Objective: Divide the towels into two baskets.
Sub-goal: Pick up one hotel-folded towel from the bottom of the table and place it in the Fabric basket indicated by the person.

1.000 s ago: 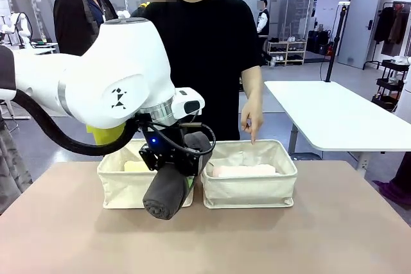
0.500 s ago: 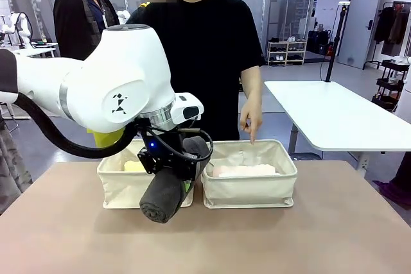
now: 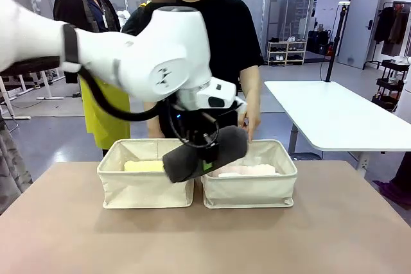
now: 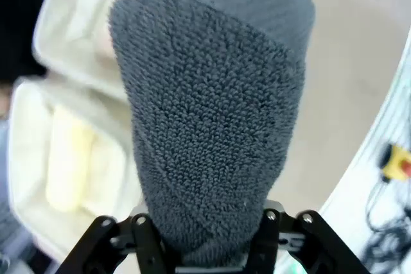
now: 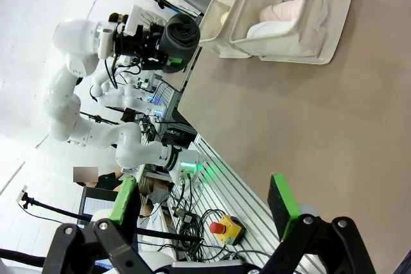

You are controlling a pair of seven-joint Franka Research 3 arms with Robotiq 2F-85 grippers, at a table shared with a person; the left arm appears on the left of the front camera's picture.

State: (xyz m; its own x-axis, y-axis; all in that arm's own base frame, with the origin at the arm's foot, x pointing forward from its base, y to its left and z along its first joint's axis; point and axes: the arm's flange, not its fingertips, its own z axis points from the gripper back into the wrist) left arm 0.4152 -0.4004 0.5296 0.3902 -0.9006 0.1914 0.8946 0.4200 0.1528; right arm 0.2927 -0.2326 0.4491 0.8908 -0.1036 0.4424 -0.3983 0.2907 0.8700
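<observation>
My left fingers [image 3: 207, 160] clamped on dark grey towel [image 3: 205, 153] around its middle; right fingers [image 5: 202, 206] apart (idle). Roll straddles divide between baskets [image 3: 144, 190] — could snag rim, drop outside.

Robotics lab, other robot arms [image 5: 96, 126] at benches, white tables [image 3: 334, 117], emergency-stop button [image 5: 221, 228]

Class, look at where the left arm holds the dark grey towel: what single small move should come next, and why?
Probably lower it into the right basket. The left gripper holds the dark grey towel above both rims, the person's hand is at that basket, and the left basket has the yellow roll.
</observation>
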